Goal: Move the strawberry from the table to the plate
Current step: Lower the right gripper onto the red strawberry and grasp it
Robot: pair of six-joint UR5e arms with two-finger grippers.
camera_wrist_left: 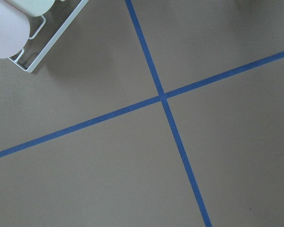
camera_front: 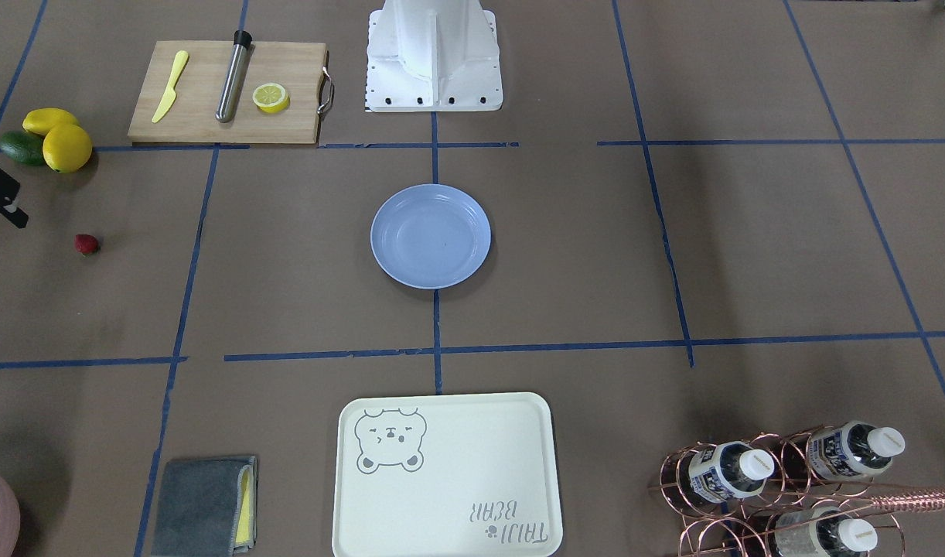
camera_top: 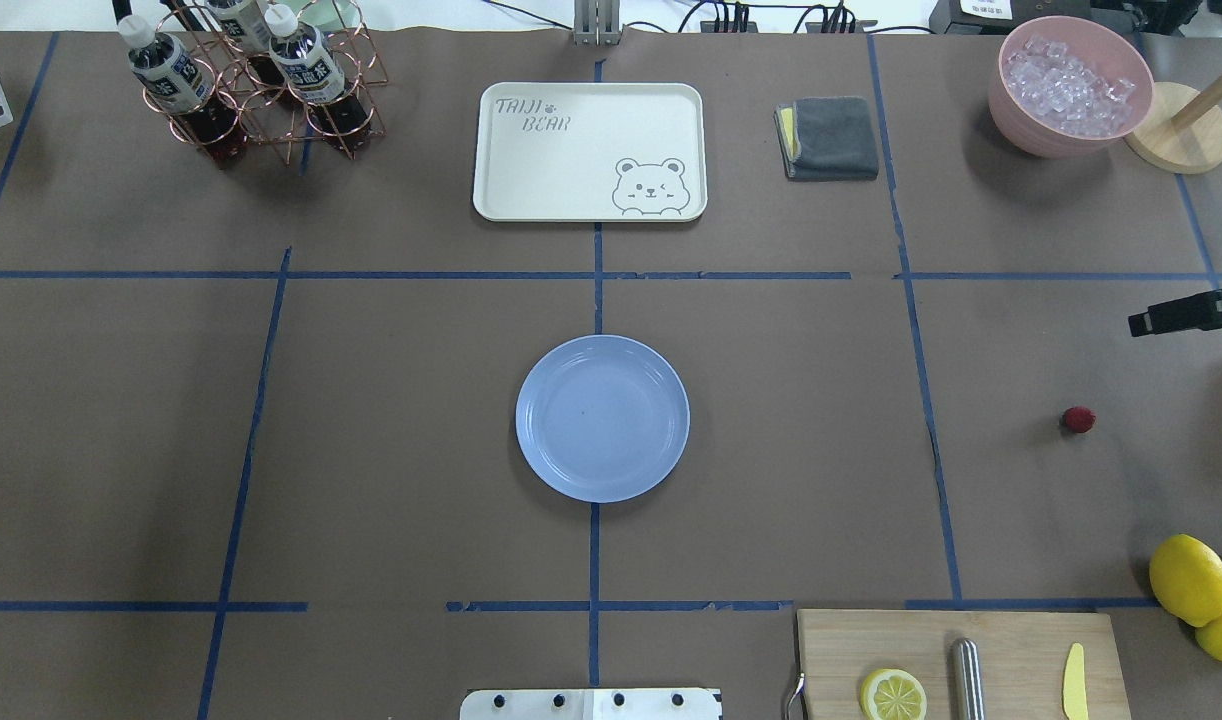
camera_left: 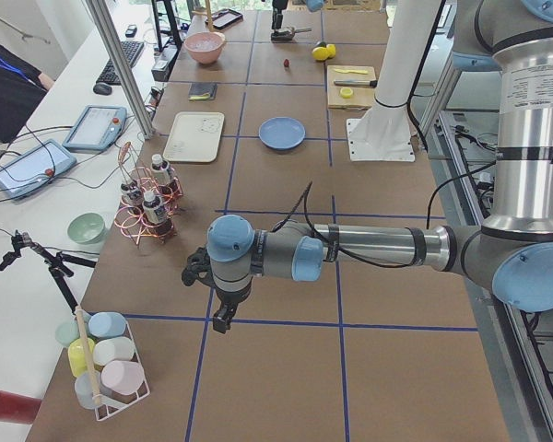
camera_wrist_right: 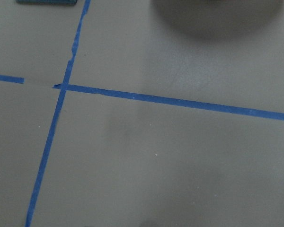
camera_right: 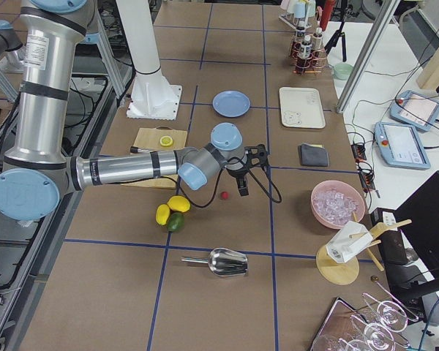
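The strawberry (camera_top: 1078, 419) is a tiny dark-red berry lying on the brown table (camera_top: 391, 420) far out on my right side, also seen in the front view as the strawberry (camera_front: 86, 244). The light-blue plate (camera_top: 602, 418) sits empty at the table's centre. My right gripper (camera_top: 1139, 324) hangs above the table a little beyond the strawberry, apart from it; its jaw state is unclear. In the right side view the right gripper (camera_right: 243, 187) points down close beside the berry (camera_right: 224, 195). My left gripper (camera_left: 223, 320) hovers over bare table far from the plate; I cannot tell its state.
Lemons and a lime (camera_top: 1189, 580) lie near the strawberry. A cutting board (camera_top: 1021, 650) carries a lemon half, a metal cylinder and a yellow knife. Beyond are a pink ice bowl (camera_top: 1011, 110), a grey cloth (camera_top: 829, 138), a cream bear tray (camera_top: 571, 170) and a bottle rack (camera_top: 251, 80).
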